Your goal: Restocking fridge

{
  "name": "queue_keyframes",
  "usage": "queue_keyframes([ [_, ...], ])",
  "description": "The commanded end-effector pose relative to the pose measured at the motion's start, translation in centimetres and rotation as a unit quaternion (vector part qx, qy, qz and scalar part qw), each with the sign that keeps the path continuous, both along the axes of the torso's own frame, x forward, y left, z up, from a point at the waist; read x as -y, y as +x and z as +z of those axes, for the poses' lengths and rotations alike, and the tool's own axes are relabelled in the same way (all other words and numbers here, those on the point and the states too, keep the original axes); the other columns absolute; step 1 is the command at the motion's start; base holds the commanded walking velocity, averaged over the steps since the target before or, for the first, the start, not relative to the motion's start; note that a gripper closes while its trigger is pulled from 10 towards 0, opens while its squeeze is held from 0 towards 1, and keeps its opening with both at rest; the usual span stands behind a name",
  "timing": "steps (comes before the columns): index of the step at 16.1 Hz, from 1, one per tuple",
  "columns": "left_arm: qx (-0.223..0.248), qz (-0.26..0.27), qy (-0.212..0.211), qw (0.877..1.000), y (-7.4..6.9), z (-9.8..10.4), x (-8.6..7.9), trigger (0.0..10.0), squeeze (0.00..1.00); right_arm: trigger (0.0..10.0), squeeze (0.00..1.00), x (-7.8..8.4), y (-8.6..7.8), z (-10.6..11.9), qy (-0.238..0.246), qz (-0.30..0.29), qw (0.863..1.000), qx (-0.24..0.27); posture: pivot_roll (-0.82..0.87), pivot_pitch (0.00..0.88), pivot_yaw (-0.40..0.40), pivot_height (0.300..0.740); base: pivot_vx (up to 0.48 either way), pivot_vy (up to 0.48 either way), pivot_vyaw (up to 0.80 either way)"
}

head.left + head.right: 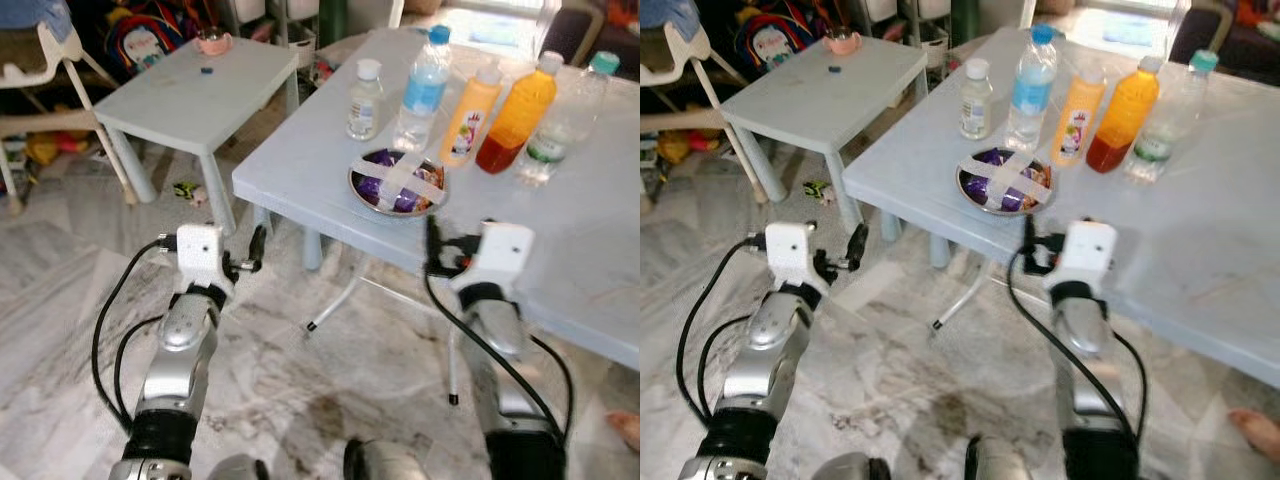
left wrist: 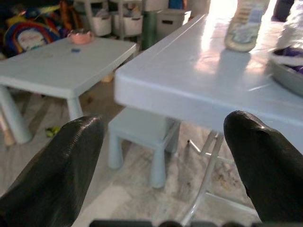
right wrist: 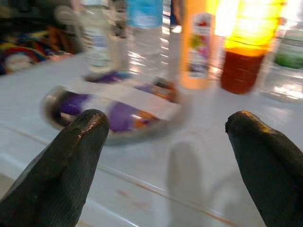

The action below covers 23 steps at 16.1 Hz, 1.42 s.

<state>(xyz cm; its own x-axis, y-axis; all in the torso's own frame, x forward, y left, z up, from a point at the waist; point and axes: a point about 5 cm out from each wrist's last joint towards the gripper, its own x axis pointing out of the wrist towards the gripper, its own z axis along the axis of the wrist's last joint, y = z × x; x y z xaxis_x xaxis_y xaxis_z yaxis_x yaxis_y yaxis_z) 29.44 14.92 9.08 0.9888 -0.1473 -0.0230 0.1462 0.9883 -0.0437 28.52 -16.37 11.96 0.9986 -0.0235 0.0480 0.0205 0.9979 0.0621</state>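
restocking fridge: claws poised before the worktop

right claw (image 1: 432,238), spread and empty, faces the taped steel bowl (image 1: 397,183) at centre frame on the worktop (image 1: 300,150). behind it stand five bottles, among them an orange juice bottle (image 1: 518,113). left claw (image 1: 256,247) hangs spread at lower left. the bottles look smooth and heavy; grip mid-body.

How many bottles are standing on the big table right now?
5, in a row behind the taped bowl: small clear bottle, blue-label water bottle, yellow bottle, orange-red bottle, and teal-capped clear bottle at the robot's right end.
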Motion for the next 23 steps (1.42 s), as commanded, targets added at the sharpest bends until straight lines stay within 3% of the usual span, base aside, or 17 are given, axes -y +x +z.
queue_keyframes([
  [1,0.011,0.014,0.006,1.000,0.0,0.4,-0.7,10.0,0.00,10.0,0.00,-0.6,0.3,0.1,0.010,0.015,1.000,-0.001,-0.08,0.007,-0.023,0.740,0.000,0.000,0.00],
  [5,0.015,-0.008,0.023,1.000,0.0,0.8,-0.5,10.0,0.00,10.0,0.00,-0.4,-0.3,0.0,0.042,-0.006,0.999,0.000,-0.10,0.041,0.032,0.740,0.000,0.240,-0.14],
  [9,0.034,-0.053,0.034,0.997,0.2,1.5,0.7,10.0,0.00,10.0,0.00,-0.4,-1.7,-0.3,0.026,-0.015,0.999,0.012,-0.13,0.066,0.066,0.740,0.153,0.414,-0.60],
  [15,0.055,-0.074,0.028,0.995,0.8,2.5,1.9,10.0,0.00,10.0,0.00,-0.4,-1.4,0.5,0.017,-0.016,0.999,0.028,-0.14,0.077,0.065,0.740,0.437,0.056,0.00],
  [19,0.049,-0.077,0.021,0.996,0.4,2.3,2.2,10.0,0.00,10.0,0.00,-0.4,-1.3,0.5,0.015,-0.019,0.999,0.026,-0.13,0.079,0.059,0.740,0.427,0.000,-0.76],
  [23,0.045,-0.083,0.007,0.996,-0.2,2.1,2.5,10.0,0.00,10.0,0.00,-0.3,-1.4,0.4,0.008,-0.019,1.000,0.024,-0.14,0.084,0.054,0.740,0.089,0.000,-0.10],
])
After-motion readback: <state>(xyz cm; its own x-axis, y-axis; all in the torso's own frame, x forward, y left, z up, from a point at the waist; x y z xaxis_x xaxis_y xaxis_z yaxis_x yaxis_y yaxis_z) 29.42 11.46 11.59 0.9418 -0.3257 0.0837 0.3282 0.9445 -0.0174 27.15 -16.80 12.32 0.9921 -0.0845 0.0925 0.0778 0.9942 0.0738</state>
